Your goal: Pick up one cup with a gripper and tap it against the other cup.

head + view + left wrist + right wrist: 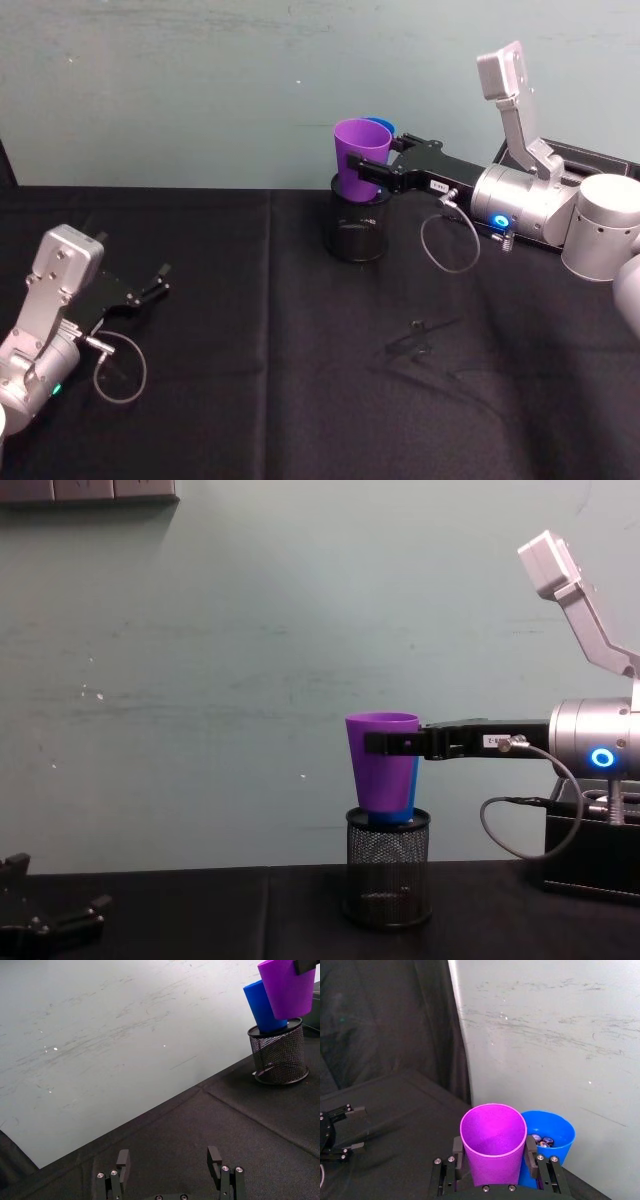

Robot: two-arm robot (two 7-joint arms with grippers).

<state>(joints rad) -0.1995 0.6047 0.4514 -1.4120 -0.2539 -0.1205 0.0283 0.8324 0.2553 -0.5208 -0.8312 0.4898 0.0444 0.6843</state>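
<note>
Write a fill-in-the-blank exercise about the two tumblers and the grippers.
1. The right gripper holds the purple tumbler upright, its open end facing ____.
2. The blue tumbler stands ____ the black mesh pot.
3. The left gripper, parked low on the robot's left, has its fingers ____.

Missing words: up; on top of; open.

Two cups, one mesh pot, two pincers.
One purple cup (358, 148) is clasped in the right pincer (368, 172), one blue cup (562, 1130) just beyond it, one mesh pot (357, 232) beneath; the left pincer (162, 280) lies well apart.
</note>
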